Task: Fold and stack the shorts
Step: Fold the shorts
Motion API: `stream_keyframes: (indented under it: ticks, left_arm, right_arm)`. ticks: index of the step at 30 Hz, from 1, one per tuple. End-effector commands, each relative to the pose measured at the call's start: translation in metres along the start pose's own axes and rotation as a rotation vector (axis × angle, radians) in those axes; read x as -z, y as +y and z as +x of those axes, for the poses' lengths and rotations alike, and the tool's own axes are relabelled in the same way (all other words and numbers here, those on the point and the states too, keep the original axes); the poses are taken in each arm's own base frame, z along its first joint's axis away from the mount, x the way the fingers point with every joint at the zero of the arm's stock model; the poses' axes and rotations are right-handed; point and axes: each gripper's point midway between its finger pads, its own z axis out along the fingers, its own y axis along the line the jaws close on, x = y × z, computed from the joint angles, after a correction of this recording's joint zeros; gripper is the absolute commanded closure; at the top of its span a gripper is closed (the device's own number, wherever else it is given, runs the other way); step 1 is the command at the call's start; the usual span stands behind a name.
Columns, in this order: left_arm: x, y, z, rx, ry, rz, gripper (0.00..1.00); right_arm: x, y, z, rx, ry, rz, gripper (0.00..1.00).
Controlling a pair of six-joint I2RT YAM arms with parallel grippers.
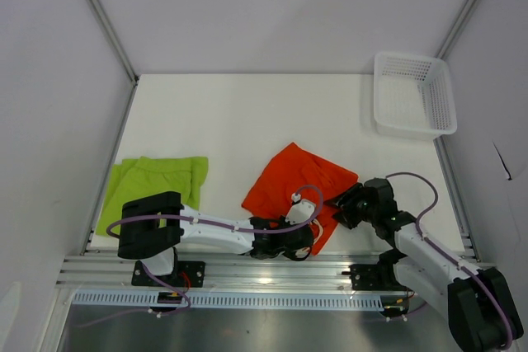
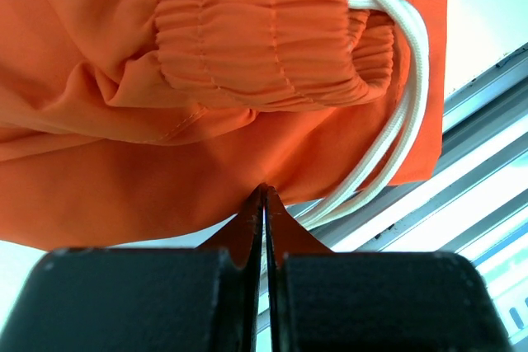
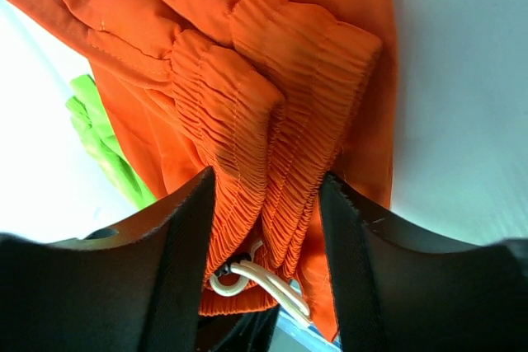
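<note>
- Waistband [image 3: 247, 105] of the orange shorts [image 1: 293, 177] lies at the middle of the near edge of the counter [image 1: 247, 113], running from one gripper to the other.
- Right gripper [image 3: 268, 183] is closing on the bunched waistband, and cloth fills the gap between its fingers.
- Left gripper [image 2: 264, 194] is pressed together, tips at the orange hem beside the white drawstrings [image 2: 408, 63]; whether it pinches cloth cannot be told.
- Legs of this pair spread away toward the far edge.
- Green shorts [image 1: 153, 180] lie flat by the near left corner, well apart and nearer the left arm.
- White basket [image 1: 410, 57] at the far right corner holds nothing visible.
</note>
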Motion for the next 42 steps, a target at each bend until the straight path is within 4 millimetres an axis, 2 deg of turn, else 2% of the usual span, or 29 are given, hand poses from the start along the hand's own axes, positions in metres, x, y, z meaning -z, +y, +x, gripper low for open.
stream_keyframes:
  ticks: [1,3,4,6,10,12,13,14,20,21,22,24,26,28,31,35,36,40,42]
  left_arm:
    - [0.007,-0.009,-0.009,0.008,-0.021,0.03,1.0]
    - [0.006,-0.008,-0.007,0.009,-0.017,0.026,1.0]
    - [0.006,-0.008,-0.007,0.009,-0.017,0.026,1.0]
    - [0.007,-0.007,-0.007,0.013,-0.018,0.023,1.0]
    - [0.008,-0.005,-0.007,0.019,-0.015,0.016,1.0]
    - [0.008,-0.003,-0.006,0.026,-0.012,0.008,1.0]
    - [0.008,-0.002,-0.006,0.027,-0.009,0.003,1.0]
    - [0.008,0.0,-0.005,0.035,-0.007,-0.004,1.0]
    - [0.008,0.019,-0.007,0.123,0.013,-0.052,1.0]
    - [0.009,0.02,-0.009,0.13,0.01,-0.049,1.0]
    - [0.01,0.02,-0.012,0.135,0.0,-0.049,1.0]
    - [0.014,0.019,-0.021,0.149,-0.02,-0.049,1.0]
    - [0.019,0.012,-0.036,0.16,-0.053,-0.042,1.0]
    - [0.024,0.011,-0.041,0.158,-0.061,-0.035,1.0]
    - [0.031,0.013,-0.057,0.182,-0.077,-0.015,1.0]
    - [0.046,0.032,-0.071,0.22,-0.108,-0.007,1.0]
    - [0.051,0.035,-0.074,0.224,-0.12,-0.005,1.0]
    - [0.081,0.055,-0.098,0.253,-0.181,-0.013,1.0]
    - [0.084,0.07,-0.098,0.26,-0.189,-0.041,1.0]
  right_arm:
    - [-0.004,0.016,-0.009,0.006,-0.045,-0.054,0.46]
    - [-0.007,0.022,-0.012,0.021,-0.053,-0.069,0.51]
    - [-0.01,0.018,-0.013,0.024,-0.05,-0.05,0.57]
    - [-0.012,0.028,-0.015,0.044,-0.055,-0.084,0.63]
    - [-0.022,0.034,-0.017,0.09,-0.038,-0.108,0.78]
    - [-0.026,0.041,-0.019,0.126,-0.036,-0.13,0.89]
    - [-0.026,0.045,-0.021,0.141,-0.042,-0.134,0.97]
    - [-0.026,0.052,-0.025,0.174,-0.054,-0.146,1.0]
    - [-0.025,0.088,-0.036,0.362,-0.055,-0.181,1.0]
    - [-0.031,0.101,-0.042,0.386,-0.04,-0.179,1.0]
    - [-0.034,0.106,-0.037,0.405,0.012,-0.185,1.0]
    - [-0.051,0.11,-0.038,0.437,0.08,-0.173,1.0]
    - [-0.06,0.114,-0.032,0.454,0.143,-0.196,1.0]
    - [-0.067,0.119,-0.032,0.471,0.191,-0.223,1.0]
    - [-0.061,0.135,-0.037,0.494,0.222,-0.281,1.0]
    - [-0.048,0.151,-0.052,0.572,0.203,-0.297,1.0]
    - [-0.047,0.148,-0.054,0.583,0.209,-0.27,1.0]
    - [-0.067,0.135,-0.064,0.667,0.303,-0.15,1.0]
    - [-0.088,0.132,-0.07,0.682,0.337,-0.114,1.0]
